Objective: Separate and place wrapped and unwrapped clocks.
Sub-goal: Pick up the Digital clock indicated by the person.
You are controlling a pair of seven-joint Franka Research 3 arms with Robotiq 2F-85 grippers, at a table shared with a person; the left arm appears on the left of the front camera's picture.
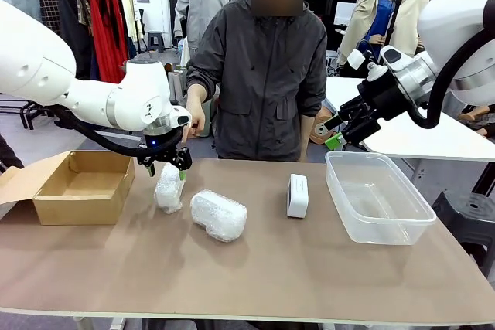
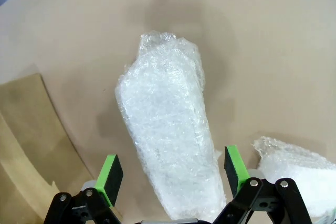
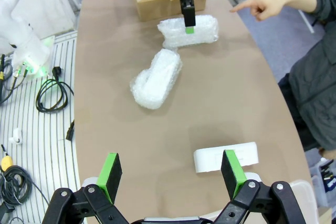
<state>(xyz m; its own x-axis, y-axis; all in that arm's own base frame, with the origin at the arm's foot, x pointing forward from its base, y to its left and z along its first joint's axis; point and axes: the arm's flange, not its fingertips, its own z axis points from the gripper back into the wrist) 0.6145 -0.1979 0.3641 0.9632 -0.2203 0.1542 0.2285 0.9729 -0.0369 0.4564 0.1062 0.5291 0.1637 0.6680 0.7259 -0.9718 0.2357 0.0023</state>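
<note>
- Left gripper [image 2: 171, 171]: jaws wide, holding nothing. The green pads [image 2: 109, 176] stand either side of the near end of the left oblong lump in white bubble wrap [image 2: 168, 124], and no pad contact can be made out.
- This wrapped clock lies on the brown table [image 1: 309, 268], left of centre and just right of the open cardboard box [image 1: 73, 208].
- The second bubble-wrapped lump [image 1: 220, 215] lies just to its right and nearer. Whether the two touch cannot be told.
- The small bare white rounded-rectangular clock [image 1: 297, 195] stands on edge right of centre, near the clear plastic tub [image 1: 387, 231].
- Right gripper [image 3: 171, 167]: jaws wide, empty, raised above the table's right side.
- The person's hand [image 3: 265, 6] points a finger towards the left lump from the far side.
- Step in hand, as judged: grasping the left wrapped clock.
- To do it well, the gripper should come lower so the pads meet the lump's body and not loose film, and stay centred across the narrow width.
- It should close gently, because the wrap will give and may slip.
- The lift should go straight up and clear the neighbouring lump.
- The box looks the likely place for wrapped pieces, though this is only a guess.
</note>
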